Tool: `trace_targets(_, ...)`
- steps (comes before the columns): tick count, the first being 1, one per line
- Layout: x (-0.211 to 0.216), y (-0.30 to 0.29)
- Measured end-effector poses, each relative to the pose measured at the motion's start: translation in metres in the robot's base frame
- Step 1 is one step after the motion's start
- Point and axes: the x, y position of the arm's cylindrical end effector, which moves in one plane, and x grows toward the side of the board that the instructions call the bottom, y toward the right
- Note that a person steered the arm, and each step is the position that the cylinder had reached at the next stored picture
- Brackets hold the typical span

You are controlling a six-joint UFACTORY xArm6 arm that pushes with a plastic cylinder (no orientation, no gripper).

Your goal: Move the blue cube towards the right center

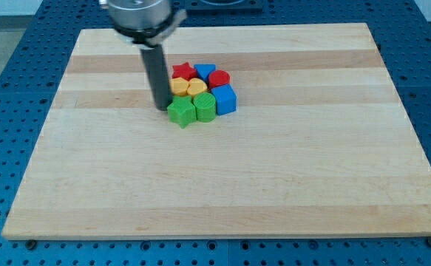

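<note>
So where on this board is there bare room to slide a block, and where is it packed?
The board is bare from the blue cube to its right edge, along the view's bottom, and left of my tip. Crowded: the cluster, with the green star touching my tip.

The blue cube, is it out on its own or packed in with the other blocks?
Packed in: the blue cube sits at the cluster's right edge, against the green block.

— What carries everything?
— A pale wooden board point(222, 185); blue pegboard shows past every edge.
— And on it?
— One tight cluster nearer the top edge, left of centre: blue cube point(225, 99); green star point(181, 112); green block point(205, 107); yellow point(188, 88), red point(185, 72) pieces.
</note>
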Motion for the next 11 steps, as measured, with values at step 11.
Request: trace_targets(11, -0.018, 0.145)
